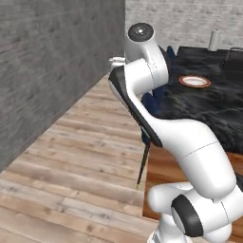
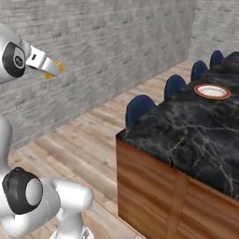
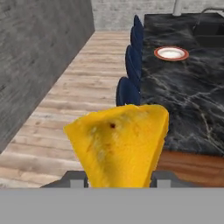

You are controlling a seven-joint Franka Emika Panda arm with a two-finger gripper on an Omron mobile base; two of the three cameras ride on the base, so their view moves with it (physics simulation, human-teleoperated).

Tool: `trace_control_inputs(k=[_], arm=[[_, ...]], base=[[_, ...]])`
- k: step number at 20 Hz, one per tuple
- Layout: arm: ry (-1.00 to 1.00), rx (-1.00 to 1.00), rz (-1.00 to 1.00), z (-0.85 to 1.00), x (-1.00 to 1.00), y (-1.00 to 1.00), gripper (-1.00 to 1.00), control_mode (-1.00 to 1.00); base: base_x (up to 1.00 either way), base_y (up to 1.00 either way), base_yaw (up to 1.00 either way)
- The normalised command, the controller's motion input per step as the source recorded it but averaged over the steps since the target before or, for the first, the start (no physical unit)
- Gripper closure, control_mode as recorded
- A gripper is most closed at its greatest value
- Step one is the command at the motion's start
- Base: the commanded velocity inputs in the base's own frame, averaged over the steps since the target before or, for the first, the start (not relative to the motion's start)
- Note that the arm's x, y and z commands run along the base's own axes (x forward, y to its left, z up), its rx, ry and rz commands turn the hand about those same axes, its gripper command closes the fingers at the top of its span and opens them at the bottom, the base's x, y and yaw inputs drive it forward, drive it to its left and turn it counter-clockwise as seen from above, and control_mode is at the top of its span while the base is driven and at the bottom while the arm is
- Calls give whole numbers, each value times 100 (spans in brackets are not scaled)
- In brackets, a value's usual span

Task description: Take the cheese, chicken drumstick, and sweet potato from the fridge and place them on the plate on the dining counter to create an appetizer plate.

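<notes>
Yellow cheese (image 3: 120, 144) sits big and close in our hand view, and our gripper (image 3: 119, 178) is pinched onto it from both sides, so we are holding it. From the right base view we can see a little bit of orange at the end of our gripper (image 2: 50, 70), high up near the grey brick wall.

We think we are on the carrying step: the cheese is in our grip and has to go to the plate (image 3: 171, 53). The plate is white with a red rim and it rests far down the black marble surface (image 3: 188, 100), well apart from us. Nothing lies on the plate that we can see. Blue stools (image 3: 128, 92) stand in a row along the left side of the surface.

Next we think we need to roll closer along the wooden floor, reach over the stools, bring the cheese above the plate, go down softly and let go. We must keep our grip snug on the way so the cheese does not slip
</notes>
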Motion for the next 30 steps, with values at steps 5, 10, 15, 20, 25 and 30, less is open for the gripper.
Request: trace_control_inputs(k=[5, 10, 15, 20, 25, 30], arm=[[0, 0, 0, 0, 0, 0, 100, 100], [0, 0, 0, 0, 0, 0, 100, 100], [0, 0, 0, 0, 0, 0, 100, 100], [0, 0, 0, 0, 0, 0, 100, 100], [0, 0, 0, 0, 0, 0, 100, 100], [0, 0, 0, 0, 0, 0, 100, 100]], base=[[60, 100, -51], [60, 100, -51], [60, 100, -52], [62, 100, -51], [64, 100, -51], [67, 100, -51]])
